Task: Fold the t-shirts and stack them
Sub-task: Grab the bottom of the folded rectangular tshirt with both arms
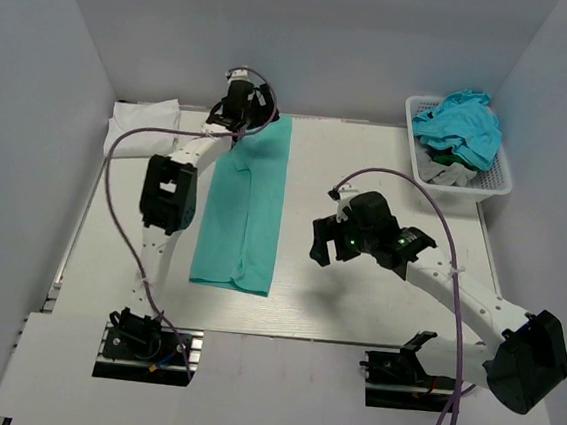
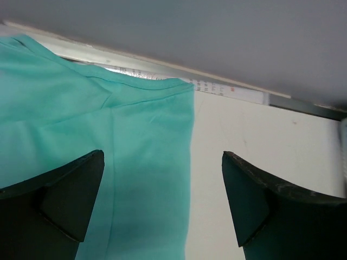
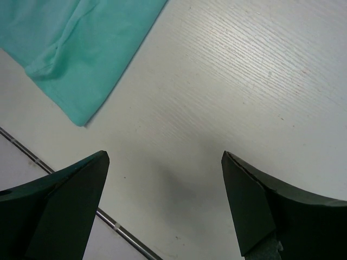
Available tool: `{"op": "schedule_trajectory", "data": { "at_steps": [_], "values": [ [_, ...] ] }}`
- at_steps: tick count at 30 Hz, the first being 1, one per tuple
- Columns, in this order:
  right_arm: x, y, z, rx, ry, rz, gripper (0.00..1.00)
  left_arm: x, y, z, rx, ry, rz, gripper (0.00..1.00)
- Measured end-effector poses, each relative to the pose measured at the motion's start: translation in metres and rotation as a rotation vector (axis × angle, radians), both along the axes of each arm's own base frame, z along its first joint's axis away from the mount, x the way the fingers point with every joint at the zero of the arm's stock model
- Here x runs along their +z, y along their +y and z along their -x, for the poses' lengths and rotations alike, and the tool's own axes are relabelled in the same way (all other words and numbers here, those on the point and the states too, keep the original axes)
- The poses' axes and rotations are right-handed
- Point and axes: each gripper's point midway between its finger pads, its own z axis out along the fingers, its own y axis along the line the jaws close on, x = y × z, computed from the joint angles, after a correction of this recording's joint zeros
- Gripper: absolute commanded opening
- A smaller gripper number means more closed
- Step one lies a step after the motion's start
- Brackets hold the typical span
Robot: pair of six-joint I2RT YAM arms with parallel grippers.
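Closest to you, the right gripper [image 3: 164, 157] hangs with its dark fingers [image 3: 59, 200] spread wide and nothing between them. It is over bare table [image 3: 244, 81], just right of the mint t-shirt's [image 3: 81, 49] near corner. That shirt lies flat as a long narrow strip, already folded lengthways. I'd judge both arms are moving into place to fold it end over end.

At the shirt's far end you have the left gripper [image 2: 162, 156], also released and empty. One of its fingers is over the cloth and the other over the table, so the shirt's side edge runs between them. That gripper is leaving the hem there unpinched and swinging back toward the near left.

A white t-shirt [image 1: 141, 124] lies left of the mint shirt's far end, probably parked as the stack's base. Well right of that end, the basket [image 1: 497, 181] holds the turquoise t-shirts [image 1: 463, 124], crumpled and waiting.
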Motion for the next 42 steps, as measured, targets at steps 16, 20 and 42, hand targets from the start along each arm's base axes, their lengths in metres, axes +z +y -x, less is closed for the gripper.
{"op": "schedule_trajectory", "data": {
  "at_steps": [16,20,42],
  "values": [
    [-0.023,0.085,0.033,0.375,0.134,0.001,0.9,0.058,0.102,0.341,0.169,0.199,0.173,1.0],
    [-0.045,0.102,0.057,0.492,0.14,0.067,0.9,-0.028,0.125,0.421,0.268,0.499,0.131,1.0],
    [-0.113,0.126,0.058,0.588,-0.053,0.385,0.38,-0.101,0.137,0.478,0.336,0.714,0.108,0.31]
  ]
}}
